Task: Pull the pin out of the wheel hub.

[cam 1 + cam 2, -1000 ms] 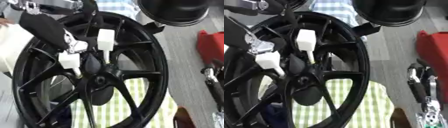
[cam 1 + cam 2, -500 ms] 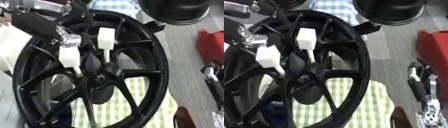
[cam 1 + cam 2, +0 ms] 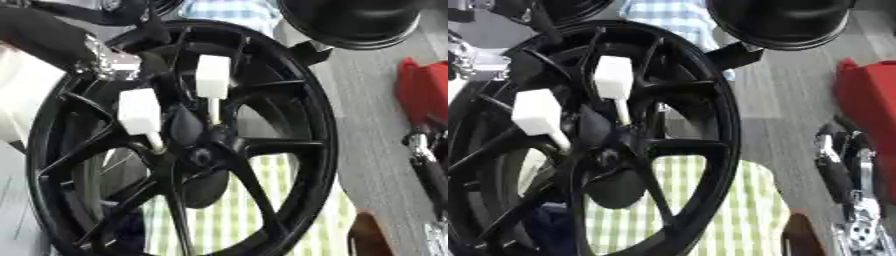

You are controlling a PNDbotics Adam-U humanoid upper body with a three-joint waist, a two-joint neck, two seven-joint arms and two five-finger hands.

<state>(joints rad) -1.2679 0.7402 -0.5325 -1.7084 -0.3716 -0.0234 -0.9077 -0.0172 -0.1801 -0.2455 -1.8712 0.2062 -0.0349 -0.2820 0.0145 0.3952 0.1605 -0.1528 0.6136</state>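
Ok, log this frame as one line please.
wheel hub: upright | pins: left pin and right pin both seated | left robot hand: near rim, touching neither | right robot hand: idle

Above the hub: two white pins (image 3: 213, 76) and (image 3: 140, 111) stand side by side, a narrow gap between them.
Upper left: the left hand (image 3: 61, 42) crowds the rim (image 3: 325, 125) — little room there.
Right: open grey floor (image 3: 785, 107) (red object (image 3: 868, 95) farther out).
Spokes: gaps show checked cloth (image 3: 684, 180).
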